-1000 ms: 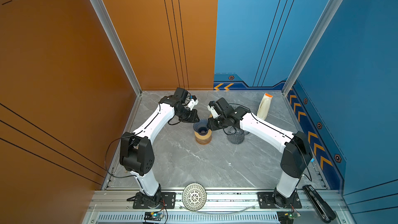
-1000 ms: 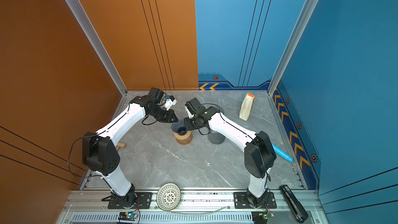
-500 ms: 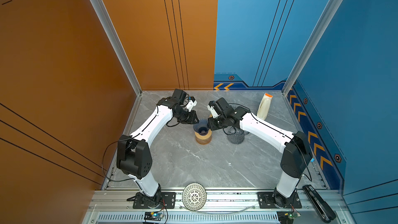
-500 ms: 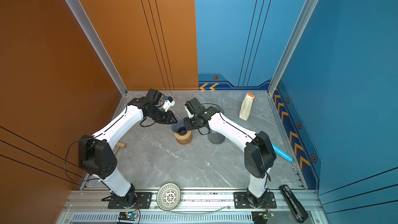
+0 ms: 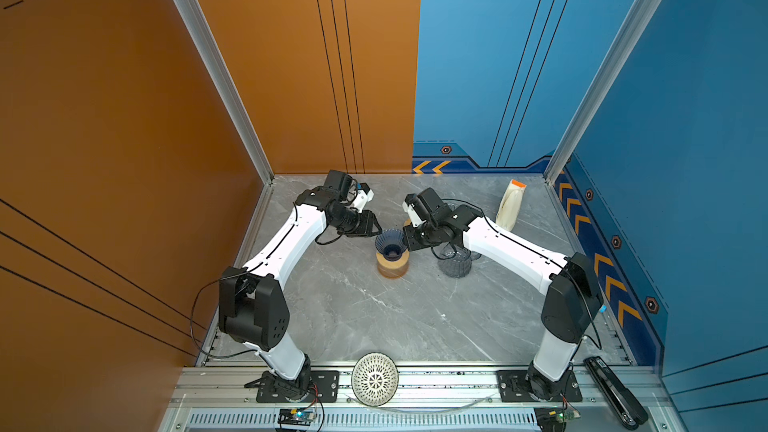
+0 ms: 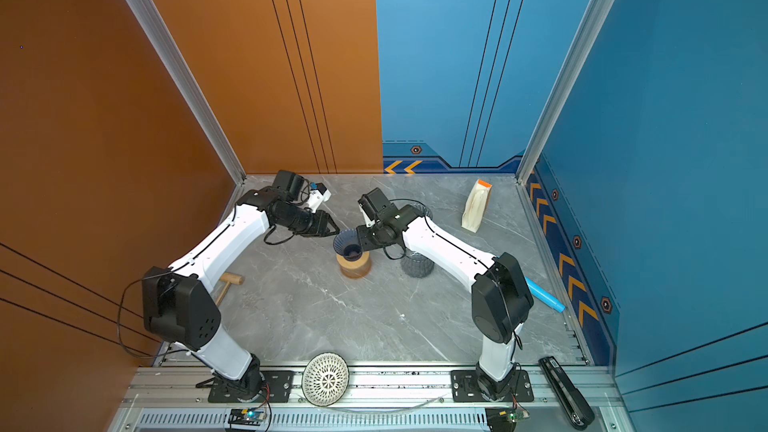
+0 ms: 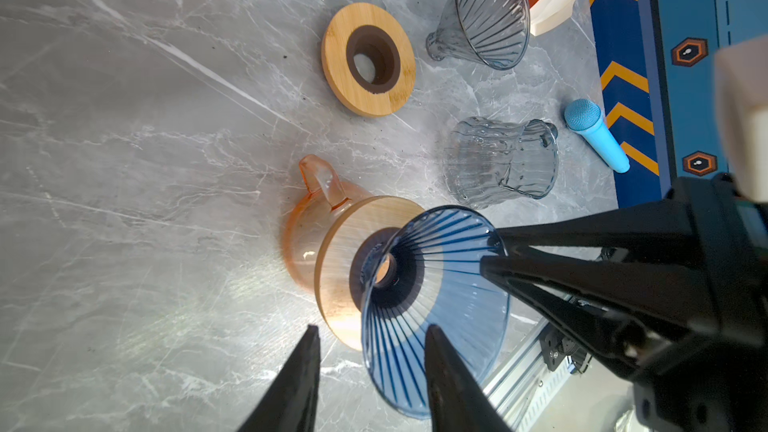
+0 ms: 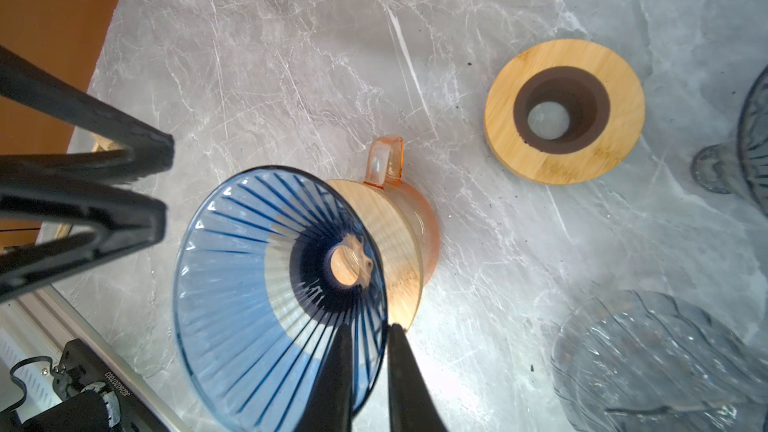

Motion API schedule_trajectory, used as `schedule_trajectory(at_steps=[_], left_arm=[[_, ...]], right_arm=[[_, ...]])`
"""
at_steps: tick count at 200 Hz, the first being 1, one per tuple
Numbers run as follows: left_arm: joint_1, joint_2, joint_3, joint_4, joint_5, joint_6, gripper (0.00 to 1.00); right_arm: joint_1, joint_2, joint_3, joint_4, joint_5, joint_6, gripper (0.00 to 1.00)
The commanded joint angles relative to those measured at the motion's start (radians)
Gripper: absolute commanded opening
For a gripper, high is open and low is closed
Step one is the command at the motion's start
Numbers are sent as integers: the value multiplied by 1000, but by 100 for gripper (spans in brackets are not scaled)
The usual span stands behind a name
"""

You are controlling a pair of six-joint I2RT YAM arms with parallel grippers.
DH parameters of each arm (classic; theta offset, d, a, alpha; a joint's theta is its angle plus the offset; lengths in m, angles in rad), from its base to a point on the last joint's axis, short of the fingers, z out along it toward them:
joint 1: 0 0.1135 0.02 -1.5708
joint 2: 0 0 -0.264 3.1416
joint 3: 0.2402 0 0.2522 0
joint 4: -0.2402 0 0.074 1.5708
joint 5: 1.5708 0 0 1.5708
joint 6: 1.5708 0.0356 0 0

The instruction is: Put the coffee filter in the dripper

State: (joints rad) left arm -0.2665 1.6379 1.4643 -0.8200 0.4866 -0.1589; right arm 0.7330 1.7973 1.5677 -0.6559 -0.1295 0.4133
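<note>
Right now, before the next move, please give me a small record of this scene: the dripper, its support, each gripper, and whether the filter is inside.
dripper: blue dripper, set in its support, empty
support: wooden collar on an orange glass mug
right gripper: shut on the dripper's rim, one finger inside, one outside
left gripper: open, at the opposite side of the rim, no grip
filter: none seen in the dripper
nearby: spare wooden ring, apart from the mug
</note>
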Motion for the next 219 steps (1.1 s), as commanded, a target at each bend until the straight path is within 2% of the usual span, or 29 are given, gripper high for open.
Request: schedule_trajectory(at_steps=[1,28,75,108,180,200,219], left_arm=[[12,-39,-32,0,-17,-7,44],[11,-40,-58,-1,-5,-5,42],[-27,-3,-54,1,-5,-9,33],[-48,21,-39,2,-16,-10,22],[-43,23,-55,2,-22,2,12],[-38,33,-64,2,-19,14,5],[-21,44,-70,2,-6,14,4]], right_arm=[[-1,-24,-4,-40,22,11,15],[-1,-29,-6,-40,18,7,15],[0,-38,-3,-35,1,8,15],[1,-39,-6,-33,-2,10,14],[7,-35,-21,-27,-4,28,10],[8,-34,-25,-27,4,32,9],[7,-32,-24,-27,10,34,9]])
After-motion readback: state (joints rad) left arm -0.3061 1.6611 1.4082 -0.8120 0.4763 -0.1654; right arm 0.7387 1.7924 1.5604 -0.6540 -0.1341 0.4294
